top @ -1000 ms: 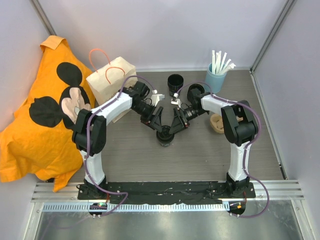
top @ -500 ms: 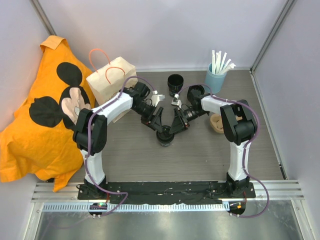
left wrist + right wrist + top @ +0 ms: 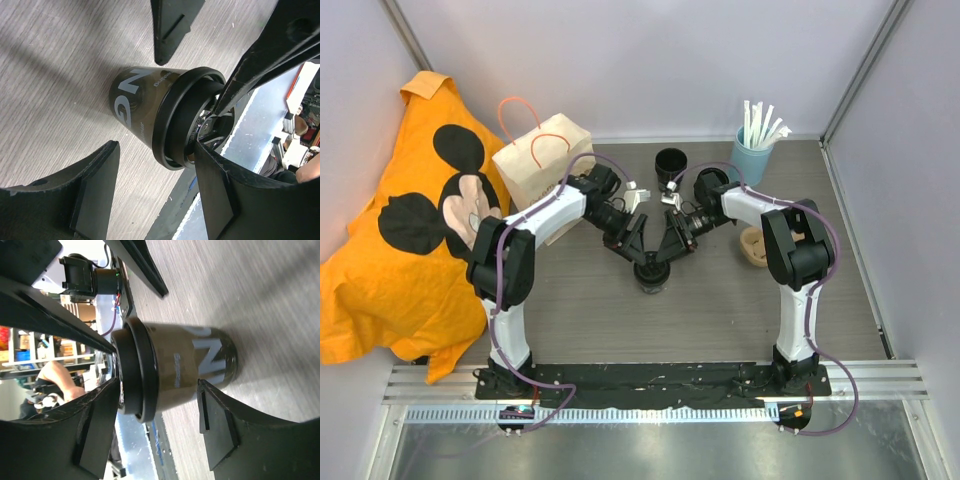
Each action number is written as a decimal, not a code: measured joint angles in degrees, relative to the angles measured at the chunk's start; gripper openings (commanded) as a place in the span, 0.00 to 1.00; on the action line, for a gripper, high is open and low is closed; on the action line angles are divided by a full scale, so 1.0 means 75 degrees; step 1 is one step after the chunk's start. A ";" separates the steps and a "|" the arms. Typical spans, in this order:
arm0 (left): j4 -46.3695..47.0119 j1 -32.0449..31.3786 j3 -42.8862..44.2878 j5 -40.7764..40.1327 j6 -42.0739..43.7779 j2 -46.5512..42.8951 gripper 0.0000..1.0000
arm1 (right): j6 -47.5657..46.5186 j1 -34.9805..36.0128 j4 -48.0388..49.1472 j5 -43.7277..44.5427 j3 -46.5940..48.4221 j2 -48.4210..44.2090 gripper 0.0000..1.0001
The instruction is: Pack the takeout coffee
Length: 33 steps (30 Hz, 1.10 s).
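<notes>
A small black takeout coffee cup (image 3: pixel 652 275) with a dark rim and pale lettering stands upright mid-table. Both grippers lean down onto it from behind. My left gripper (image 3: pixel 639 247) comes from the left and my right gripper (image 3: pixel 665 246) from the right. In the left wrist view the cup (image 3: pixel 137 102) lies just beyond my left gripper (image 3: pixel 156 145). One finger (image 3: pixel 225 195) touches the rim and the other stands apart over the table. In the right wrist view my right gripper (image 3: pixel 159 381) straddles the cup (image 3: pixel 190 362), jaws apart, one fingertip (image 3: pixel 212 415) close to the lower wall.
A tan paper bag (image 3: pixel 538 160) with red handles stands at the back left, beside an orange cloth (image 3: pixel 410 240). One more black cup stands behind the grippers. A light blue cup of white straws (image 3: pixel 752 152) is at the back right. A pulp tray (image 3: pixel 754 246) lies under the right arm.
My right gripper's jaws have spread a little wider around the cup. Both wrists have shifted slightly; the cup stays in place.
</notes>
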 measured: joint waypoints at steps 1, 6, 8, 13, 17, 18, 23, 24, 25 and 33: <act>0.0006 -0.0006 0.0000 0.0023 0.0003 0.0000 0.64 | 0.0000 0.0006 0.0032 0.0006 0.0070 0.0000 0.69; 0.0009 -0.0006 0.0117 0.0052 0.0032 0.0000 0.64 | 0.0003 0.0017 0.0073 0.0015 0.0248 0.0000 0.71; 0.0012 0.0009 0.0233 0.0055 0.0035 0.0003 0.65 | 0.0000 0.0017 0.0061 0.0023 0.0248 0.0000 0.72; 0.0023 0.0035 0.0632 0.0119 0.0032 0.0003 0.64 | -0.0015 0.0017 0.0015 0.0052 0.0248 0.0000 0.73; 0.0067 0.0058 0.0755 0.0140 0.0023 0.0032 0.65 | -0.0070 0.0017 -0.0035 0.0122 0.0207 -0.0073 0.73; 0.0087 0.0058 0.0769 0.0137 0.0023 0.0067 0.64 | -0.0082 0.0017 -0.0038 0.0137 0.0184 -0.0099 0.73; 0.0137 0.0058 0.0801 0.0140 0.0003 0.0364 0.64 | -0.0152 0.0017 -0.0073 0.0184 0.0102 -0.0131 0.73; 0.0137 0.0058 0.0801 0.0140 0.0003 0.0405 0.65 | -0.0160 0.0017 -0.0082 0.0189 0.0079 -0.0131 0.73; 0.0137 0.0058 0.0801 0.0140 0.0000 0.0446 0.65 | -0.0178 0.0017 -0.0093 0.0198 0.0058 -0.0131 0.73; 0.0157 0.0058 0.0801 0.0172 0.0000 0.0469 0.64 | -0.0221 0.0020 -0.0119 0.0216 -0.0058 -0.0128 0.69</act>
